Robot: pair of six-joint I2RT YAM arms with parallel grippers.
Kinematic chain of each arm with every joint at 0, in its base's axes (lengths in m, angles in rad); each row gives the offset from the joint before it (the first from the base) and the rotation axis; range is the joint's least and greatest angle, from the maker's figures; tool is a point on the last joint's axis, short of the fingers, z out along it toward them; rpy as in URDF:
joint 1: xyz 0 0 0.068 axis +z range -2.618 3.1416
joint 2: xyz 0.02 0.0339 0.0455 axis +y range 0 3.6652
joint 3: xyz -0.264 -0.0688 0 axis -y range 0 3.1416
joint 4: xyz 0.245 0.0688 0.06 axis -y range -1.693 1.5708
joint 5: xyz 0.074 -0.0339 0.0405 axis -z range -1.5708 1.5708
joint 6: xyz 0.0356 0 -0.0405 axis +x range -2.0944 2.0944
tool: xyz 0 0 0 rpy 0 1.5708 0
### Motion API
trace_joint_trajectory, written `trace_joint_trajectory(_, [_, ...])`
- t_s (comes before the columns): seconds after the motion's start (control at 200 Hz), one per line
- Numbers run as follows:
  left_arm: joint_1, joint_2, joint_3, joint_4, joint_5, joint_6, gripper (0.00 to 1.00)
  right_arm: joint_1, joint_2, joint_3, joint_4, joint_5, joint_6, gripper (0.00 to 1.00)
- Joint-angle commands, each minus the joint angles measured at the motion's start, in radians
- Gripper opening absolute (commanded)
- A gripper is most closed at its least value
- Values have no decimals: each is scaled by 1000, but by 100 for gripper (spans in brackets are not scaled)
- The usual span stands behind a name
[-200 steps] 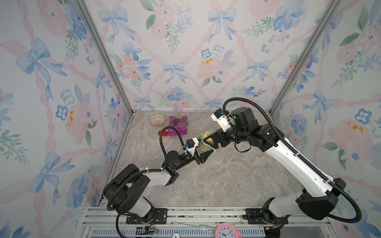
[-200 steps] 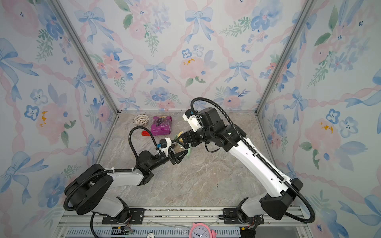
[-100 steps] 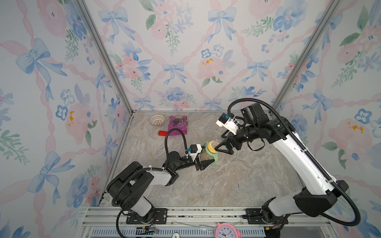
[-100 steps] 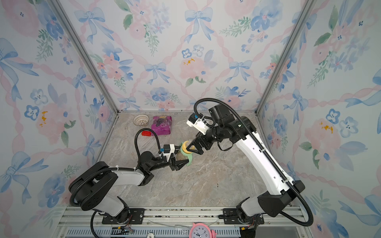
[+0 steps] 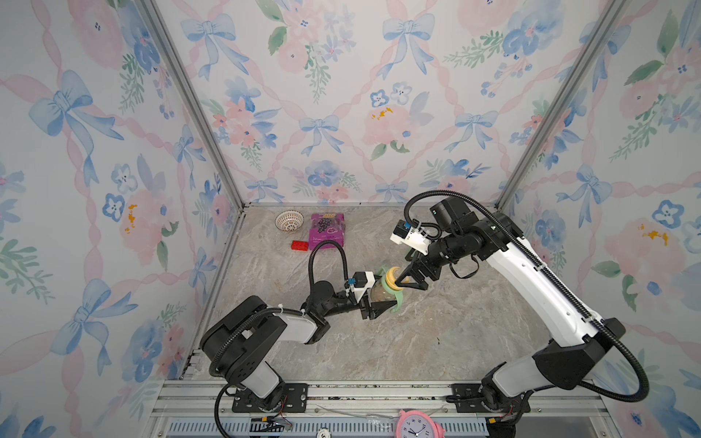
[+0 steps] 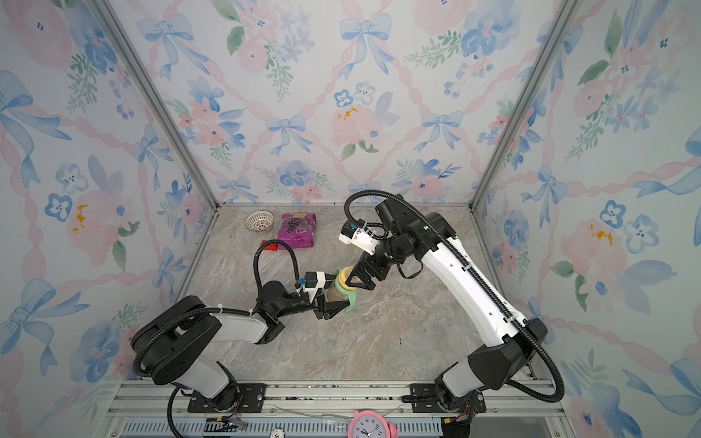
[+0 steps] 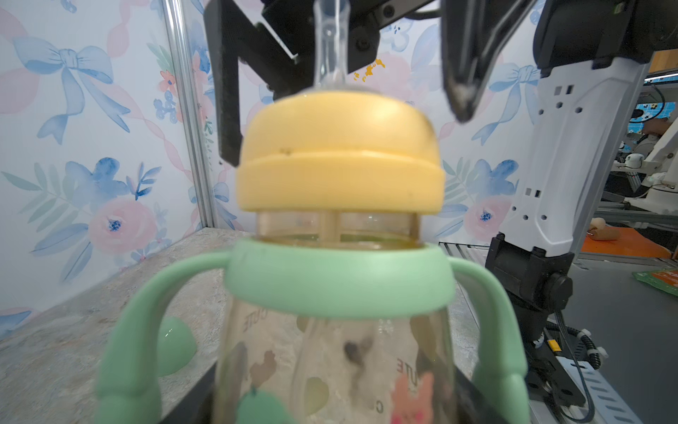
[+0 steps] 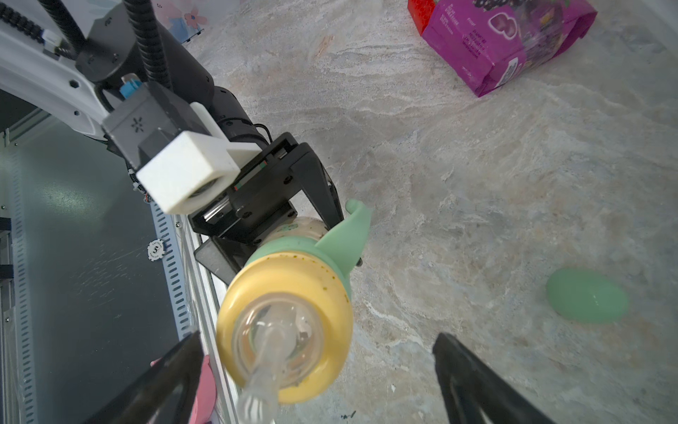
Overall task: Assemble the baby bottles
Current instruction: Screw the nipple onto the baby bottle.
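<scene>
A: Why does the left gripper (image 5: 375, 307) take the small clear amber-tinted bottle (image 7: 337, 359) round its body?

B: To brace it, I think. Its jaws are closed partway on the printed belly, below the mint-green two-handled collar (image 7: 339, 279). They hold the bottle tilted near the middle of the marble tabletop (image 5: 379, 352), with the neck aimed at the other arm. I cannot tell whether the base touches the stone.

A: And the right gripper (image 5: 410, 282)?

B: Spread wide, holding nothing. Its fingers (image 8: 168, 374) stand either side of the yellow ring (image 7: 339, 158) and its clear nipple (image 8: 271, 337), apart from both. I'd judge they are placed to close on the ring and turn it.

A: Is the ring fully down?

B: It sits on the neck, level enough. But a band of bare clear neck shows between ring and collar, so it probably wants more tightening. A few dark specks mark the yellow.

A: The mint-green dome cap (image 8: 587, 295)?

B: Off, lying on the tabletop well apart from the bottle. Capping is left to do.
</scene>
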Motion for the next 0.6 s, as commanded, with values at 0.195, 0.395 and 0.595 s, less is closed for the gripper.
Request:
trace_joint_trajectory(0.195, [-6, -3, 10, 52, 9, 33, 14, 33, -8, -45, 10, -4, -14, 96])
trace_joint_trajectory(0.395, [-6, -3, 14, 37, 4, 36, 14, 37, -10, -63, 25, 10, 1, 89])
trace_joint_trajectory(0.595, [-6, -3, 22, 15, -1, 39, 13, 49, -10, -80, 47, 16, 20, 78])
